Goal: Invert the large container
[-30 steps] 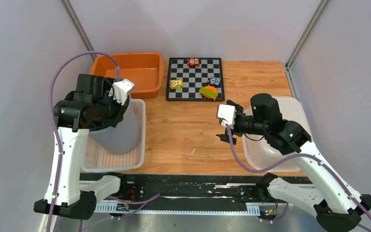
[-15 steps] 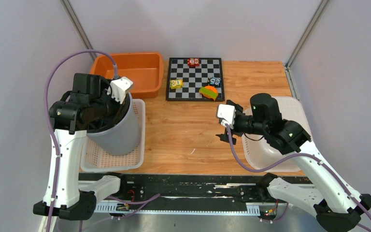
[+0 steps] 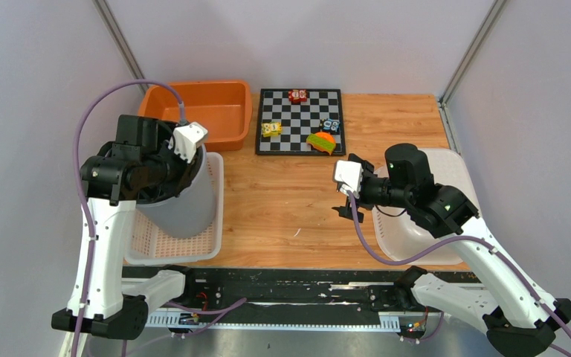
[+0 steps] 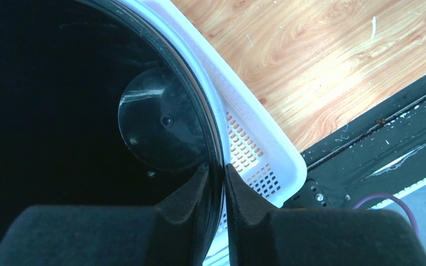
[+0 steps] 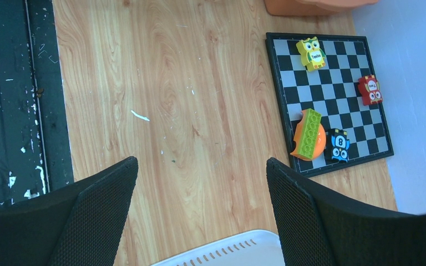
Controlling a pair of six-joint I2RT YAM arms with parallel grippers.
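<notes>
The large container (image 3: 182, 202) is a grey bucket with a black inside. It stands tilted in the white perforated basket (image 3: 212, 245) at the left. In the left wrist view I look down into its dark inside (image 4: 161, 124). My left gripper (image 3: 169, 160) is shut on the bucket's rim, one finger inside and one outside (image 4: 216, 169). My right gripper (image 3: 343, 202) is open and empty above the bare wood at the middle, beside the white tub; its fingers (image 5: 305, 194) stand wide apart in the right wrist view.
An orange tub (image 3: 201, 108) stands at the back left. A chessboard (image 3: 301, 119) with several toy blocks lies at the back centre. A white tub (image 3: 457, 171) sits at the right under the right arm. A black rail runs along the near edge.
My left arm has stayed in about the same place while still holding the rim; the bucket's tilt has barely changed. The right arm has not moved.
</notes>
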